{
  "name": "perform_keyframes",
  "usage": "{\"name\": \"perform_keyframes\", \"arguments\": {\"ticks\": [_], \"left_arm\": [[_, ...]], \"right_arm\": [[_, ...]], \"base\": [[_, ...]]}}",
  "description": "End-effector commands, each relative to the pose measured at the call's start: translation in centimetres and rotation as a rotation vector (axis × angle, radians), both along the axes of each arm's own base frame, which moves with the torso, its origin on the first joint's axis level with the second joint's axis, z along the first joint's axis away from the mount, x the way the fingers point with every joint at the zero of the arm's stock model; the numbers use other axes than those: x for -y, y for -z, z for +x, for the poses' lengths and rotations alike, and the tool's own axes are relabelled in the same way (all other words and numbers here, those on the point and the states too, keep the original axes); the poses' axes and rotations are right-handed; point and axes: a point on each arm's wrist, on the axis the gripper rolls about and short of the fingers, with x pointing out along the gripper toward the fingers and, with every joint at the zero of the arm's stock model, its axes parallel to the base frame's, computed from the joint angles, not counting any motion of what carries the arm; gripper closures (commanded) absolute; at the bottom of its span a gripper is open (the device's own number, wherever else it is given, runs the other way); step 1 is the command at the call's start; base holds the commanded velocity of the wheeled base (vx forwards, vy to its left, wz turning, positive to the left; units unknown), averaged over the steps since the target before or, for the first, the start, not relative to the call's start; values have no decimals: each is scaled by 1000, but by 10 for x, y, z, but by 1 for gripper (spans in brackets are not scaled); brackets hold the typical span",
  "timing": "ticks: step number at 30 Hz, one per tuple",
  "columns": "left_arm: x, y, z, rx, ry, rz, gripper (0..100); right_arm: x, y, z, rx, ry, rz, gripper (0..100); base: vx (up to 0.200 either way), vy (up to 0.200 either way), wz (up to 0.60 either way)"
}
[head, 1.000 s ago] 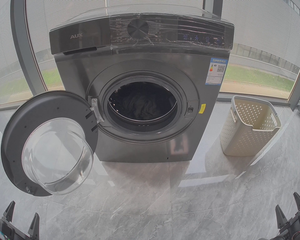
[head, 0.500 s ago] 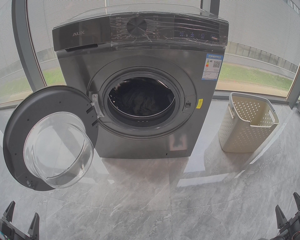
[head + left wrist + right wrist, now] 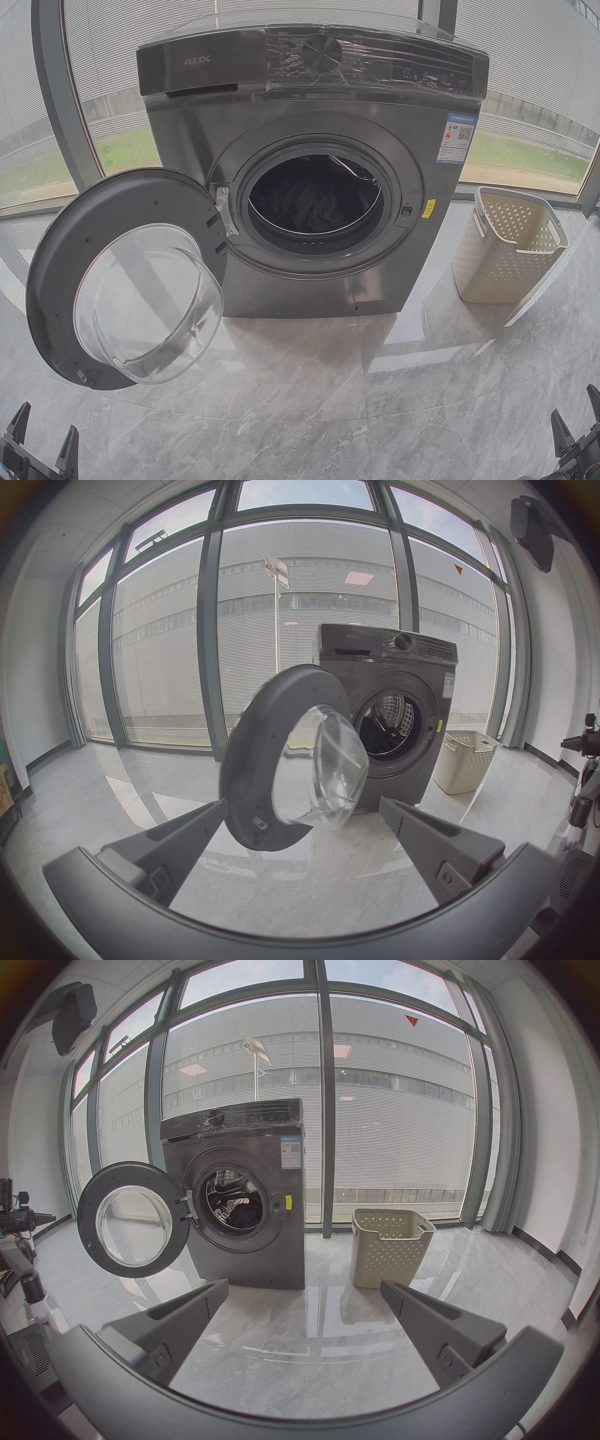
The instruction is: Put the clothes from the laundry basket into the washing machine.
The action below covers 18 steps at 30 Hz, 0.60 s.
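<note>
Washing machine (image 3: 312,125) stands on grey marble floor (image 3: 312,406) in front of tall windows. Its round door (image 3: 125,275) is swung wide open on the hinge at the robot's left, the glass bowl facing outward. Dark clothes (image 3: 312,200) lie heaped inside the drum. Cream perforated laundry basket (image 3: 481,275) stands upright on the floor near the machine's right side, not touching it. Left claw (image 3: 45,425) sits low at near left, released, fingers spread, holding nothing. Right claw (image 3: 574,406) sits low at near right, likewise released. Both claws are well apart from machine and basket.
</note>
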Motion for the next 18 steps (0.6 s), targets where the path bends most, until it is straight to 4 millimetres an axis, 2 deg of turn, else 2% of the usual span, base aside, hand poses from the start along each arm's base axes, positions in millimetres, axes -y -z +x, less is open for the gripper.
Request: {"name": "perform_keyframes", "arguments": {"ticks": [1,2,11,18], "left_arm": [[0,5,0,-3,-1,0,0],[0,5,0,-3,-1,0,0],[0,5,0,-3,1,-3,0],[0,5,0,-3,2,-1,0]], "right_arm": [[0,3,0,5,-1,0,0],[0,3,0,5,-1,0,0],[0,3,0,5,-1,0,0],[0,3,0,5,-1,0,0]], "base": [[0,0,0],[0,0,0],[-200,0,0],[0,0,0]]}}
